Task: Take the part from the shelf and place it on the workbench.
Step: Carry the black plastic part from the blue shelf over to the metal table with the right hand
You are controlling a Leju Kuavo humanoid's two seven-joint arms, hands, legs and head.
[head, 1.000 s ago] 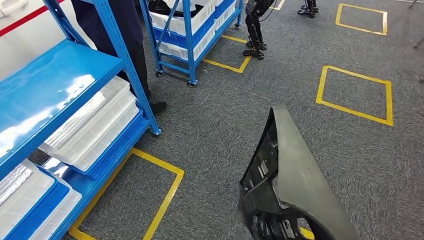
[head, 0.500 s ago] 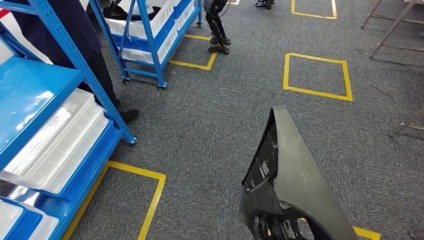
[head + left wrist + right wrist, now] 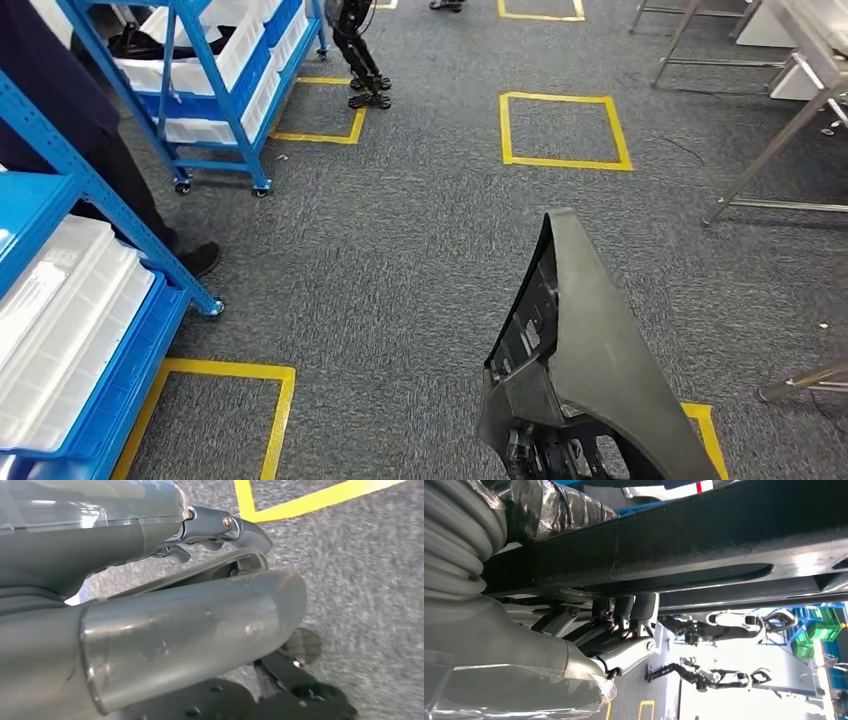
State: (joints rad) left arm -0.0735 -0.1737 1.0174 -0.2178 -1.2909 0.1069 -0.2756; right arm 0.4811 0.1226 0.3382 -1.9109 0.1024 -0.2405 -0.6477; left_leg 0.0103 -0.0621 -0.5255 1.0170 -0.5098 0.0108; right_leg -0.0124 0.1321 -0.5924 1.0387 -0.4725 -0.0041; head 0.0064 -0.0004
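From the head view I see the part [image 3: 585, 370] off the shelf [image 3: 95, 300], carried over carpet; the workbench placement remains. Left wrist: my left hand [image 3: 150, 625], grip unclear. Right wrist: my right hand [image 3: 624, 630] curls onto the part's edge.

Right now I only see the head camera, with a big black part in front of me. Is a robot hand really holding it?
Observer: Yes. In the right wrist view, the right robot hand has its fingers pressed against the dark part.
Operator: And the other hand?
Observer: The left robot hand hangs over grey carpet, near a yellow tape line. I cannot tell if it grips anything.
Operator: Is anything else around?
Observer: Past the part, the right wrist view shows other pale robots far off.
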